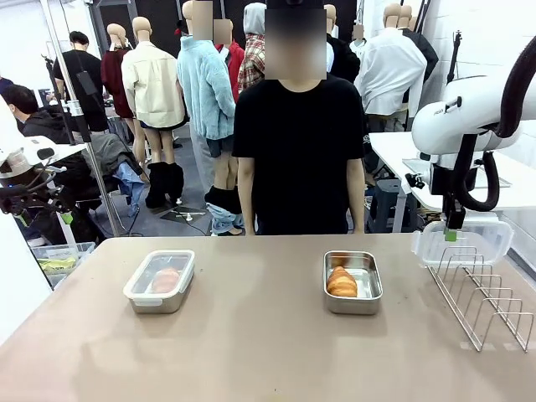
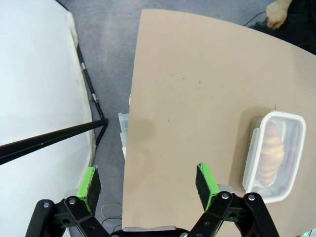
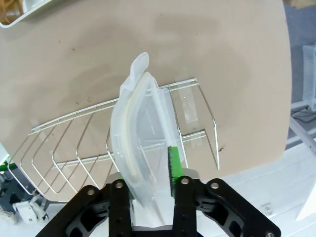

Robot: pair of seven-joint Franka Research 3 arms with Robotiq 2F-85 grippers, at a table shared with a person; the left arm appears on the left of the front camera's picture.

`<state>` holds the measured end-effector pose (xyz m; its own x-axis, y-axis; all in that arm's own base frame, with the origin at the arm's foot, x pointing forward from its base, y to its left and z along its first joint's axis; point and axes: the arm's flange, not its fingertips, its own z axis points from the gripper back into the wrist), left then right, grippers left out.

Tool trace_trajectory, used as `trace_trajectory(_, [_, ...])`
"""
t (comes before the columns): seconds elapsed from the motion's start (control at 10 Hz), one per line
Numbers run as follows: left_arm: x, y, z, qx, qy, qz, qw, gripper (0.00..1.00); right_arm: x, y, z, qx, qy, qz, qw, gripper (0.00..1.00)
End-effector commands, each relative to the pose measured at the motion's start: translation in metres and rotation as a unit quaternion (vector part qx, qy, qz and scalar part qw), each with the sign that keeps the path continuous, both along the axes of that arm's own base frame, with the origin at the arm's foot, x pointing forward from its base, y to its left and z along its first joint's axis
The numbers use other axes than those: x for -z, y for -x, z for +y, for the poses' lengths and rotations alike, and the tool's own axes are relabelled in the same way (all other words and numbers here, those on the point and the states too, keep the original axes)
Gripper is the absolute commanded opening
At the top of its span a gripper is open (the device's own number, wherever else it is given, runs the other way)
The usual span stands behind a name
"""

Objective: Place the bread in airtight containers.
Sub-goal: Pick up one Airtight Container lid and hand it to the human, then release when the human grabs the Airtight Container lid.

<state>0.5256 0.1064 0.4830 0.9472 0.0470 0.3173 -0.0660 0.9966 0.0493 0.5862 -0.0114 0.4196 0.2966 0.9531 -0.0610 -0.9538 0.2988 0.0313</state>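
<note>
Above the wire rack point(image 3: 123, 143), right claw point(image 3: 148, 195) pinches an upright lid point(image 3: 140, 133).

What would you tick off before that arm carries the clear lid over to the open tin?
1. Right gripper pinches the clear lid at the wire rack: ok.
2. Lid free of the rack's wires: cannot tell.
3. Open tin holds a roll, uncovered: ok.
4. Other container lidded with its roll inside: ok.
5. Left gripper open, off the table's edge: ok.
6. Person's hands away from the tins: ok.
</note>
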Motion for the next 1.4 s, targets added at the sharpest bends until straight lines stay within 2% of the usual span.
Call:
trace_trajectory(0.0, [-0.002, 0.001, 0.000, -0.006, -0.008, 0.000, 1.000, 1.00, 0.000, -0.007, 0.000, 0.005, 0.019, 0.003, 1.000, 0.00])
trace_trajectory(1.2, [-0.002, 0.001, 0.000, -0.006, -0.008, 0.000, 1.000, 1.00, 0.000, -0.004, -0.001, 0.000, 0.001, 0.000, 1.000, 0.00])
trace_trajectory(1.3, [-0.002, 0.001, 0.000, -0.006, -0.008, 0.000, 1.000, 1.00, -0.034, 0.002, -0.003, 0.020, -0.004, -0.029, 0.999, 0.00])
